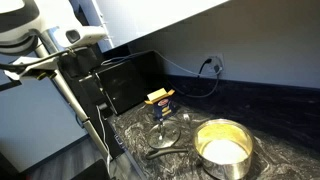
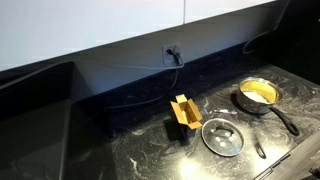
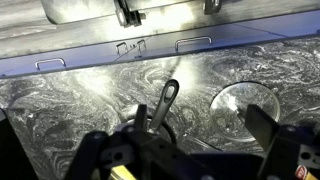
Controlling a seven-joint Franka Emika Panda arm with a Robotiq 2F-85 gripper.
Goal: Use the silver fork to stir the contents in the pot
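The jaws stand spread wide with nothing between them. In the wrist view the gripper [image 3: 180, 138] hangs above the marbled counter [image 3: 60, 110]; just beyond it we see a dark handle [image 3: 166, 100] with a hole at its end, which we take for the pot's, and a round glass lid [image 3: 240, 105] beside it; a thin fork shows there.

Further out, in an exterior view, the pot [image 2: 258, 93] sits on the counter with its handle running away from the wall, and the contents [image 2: 260, 91] lie pale yellow inside it. The lid is near the pot and a yellow box [image 2: 183, 110] stands just past the lid. A thin grey sliver between the yellow box and the pot is, we judge, the silver fork [image 2: 258, 148]; it lies flat and apart from both.

The arm [image 1: 60, 60] is high and well apart from the pot, so we judge the step in hand to be the reach for the fork, with nothing yet picked up or stirred. The next move calls for coming down over the fork, turning the jaws across its narrow handle, and pinching low against the counter; so flat and slim a thing may slip.
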